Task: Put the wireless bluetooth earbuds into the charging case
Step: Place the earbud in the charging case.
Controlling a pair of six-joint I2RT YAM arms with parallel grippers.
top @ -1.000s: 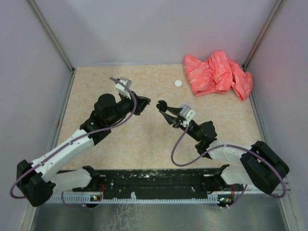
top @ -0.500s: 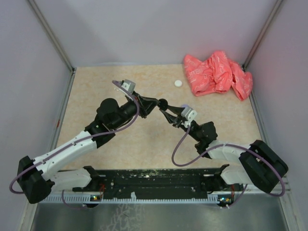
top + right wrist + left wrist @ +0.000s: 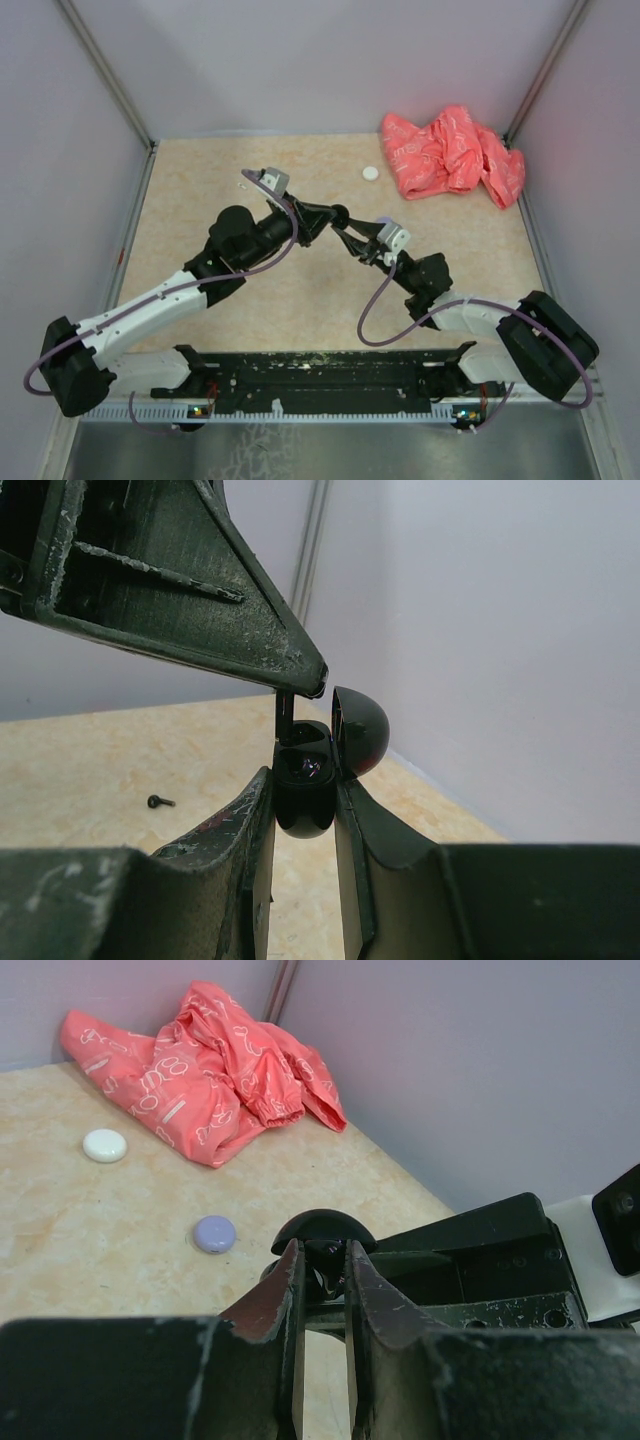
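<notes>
At the middle of the worktop [image 3: 300,290], with the crumpled pink bag [image 3: 452,152] far right, my two arms meet above the surface. The right end effector [image 3: 305,780] is clamped on the black charging case [image 3: 305,805], lid hinged open. The left end effector [image 3: 320,1258] pinches a black earbud [image 3: 285,715], its tip just at the case's socket. If I'm off-axis, the bud may catch the rim, slip free and drop, or twist the case.
</notes>
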